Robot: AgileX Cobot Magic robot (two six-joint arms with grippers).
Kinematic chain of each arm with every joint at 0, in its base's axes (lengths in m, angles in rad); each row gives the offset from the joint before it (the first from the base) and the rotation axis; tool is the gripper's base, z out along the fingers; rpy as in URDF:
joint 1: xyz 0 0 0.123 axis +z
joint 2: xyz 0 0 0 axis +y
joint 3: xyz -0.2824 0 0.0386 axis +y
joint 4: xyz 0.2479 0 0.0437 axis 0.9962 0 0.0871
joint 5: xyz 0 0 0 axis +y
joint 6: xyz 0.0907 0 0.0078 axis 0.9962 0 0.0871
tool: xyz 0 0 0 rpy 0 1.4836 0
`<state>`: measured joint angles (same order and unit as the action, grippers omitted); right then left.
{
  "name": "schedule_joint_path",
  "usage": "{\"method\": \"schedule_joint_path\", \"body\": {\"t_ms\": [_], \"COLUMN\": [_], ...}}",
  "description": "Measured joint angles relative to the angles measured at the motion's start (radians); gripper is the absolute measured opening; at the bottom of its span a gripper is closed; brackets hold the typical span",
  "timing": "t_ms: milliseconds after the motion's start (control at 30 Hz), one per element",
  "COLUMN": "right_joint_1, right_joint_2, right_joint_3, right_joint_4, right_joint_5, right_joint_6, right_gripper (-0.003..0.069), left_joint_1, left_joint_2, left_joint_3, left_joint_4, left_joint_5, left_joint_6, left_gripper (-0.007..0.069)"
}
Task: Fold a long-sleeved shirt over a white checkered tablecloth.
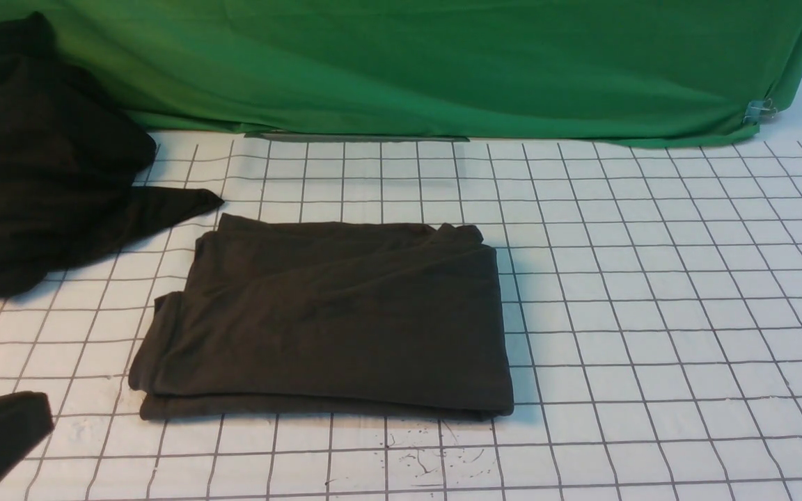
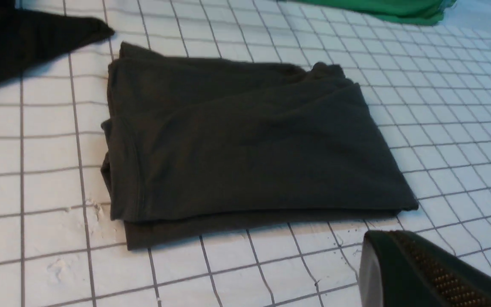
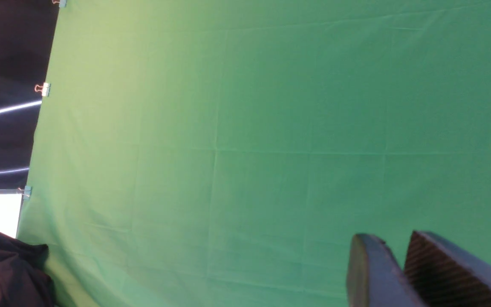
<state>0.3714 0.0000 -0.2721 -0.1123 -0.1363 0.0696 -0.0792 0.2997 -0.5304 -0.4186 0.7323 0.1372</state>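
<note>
Folded long-sleeved shirt (image 1: 324,316) lies centre frame on the white checkered tablecloth (image 1: 651,313).
Soft, limp; pinch layered edges. Left gripper (image 2: 420,273) jaws together; right gripper (image 3: 399,268) jaws slightly apart, both empty.

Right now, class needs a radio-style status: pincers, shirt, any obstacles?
Left pincer shut, empty. Right pincer slightly parted, empty, facing green backdrop. Long-sleeved shirt folded on checkered tablecloth. Other black garment lies apart.

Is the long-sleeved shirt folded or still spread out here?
Folded: the long-sleeved shirt lies as a compact layered rectangle on the white checkered tablecloth, sleeves tucked away.
</note>
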Motion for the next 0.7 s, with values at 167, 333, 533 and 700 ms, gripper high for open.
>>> {"method": "schedule_joint_path", "body": {"t_ms": [167, 333, 533, 700], "right_joint_1": [0.000, 0.000, 0.000, 0.000], "right_joint_2": [0.000, 0.000, 0.000, 0.000], "right_joint_3": [0.000, 0.000, 0.000, 0.000], "right_joint_4": [0.000, 0.000, 0.000, 0.000], "right_joint_5": [0.001, 0.003, 0.004, 0.037], "right_joint_6": [0.000, 0.000, 0.000, 0.000], "right_gripper": [0.0158, 0.0172, 0.0184, 0.0196], "left_joint_1": [0.000, 0.000, 0.000, 0.000], "left_joint_2": [-0.113, -0.123, -0.124, -0.124], "left_joint_3": [0.000, 0.000, 0.000, 0.000], "left_joint_4": [-0.025, -0.030, -0.025, 0.103], "left_joint_5": [-0.080, -0.103, -0.103, -0.105], "left_joint_6": [0.000, 0.000, 0.001, 0.070], "left_gripper": [-0.0004, -0.0003, 0.0000, 0.0001]}}
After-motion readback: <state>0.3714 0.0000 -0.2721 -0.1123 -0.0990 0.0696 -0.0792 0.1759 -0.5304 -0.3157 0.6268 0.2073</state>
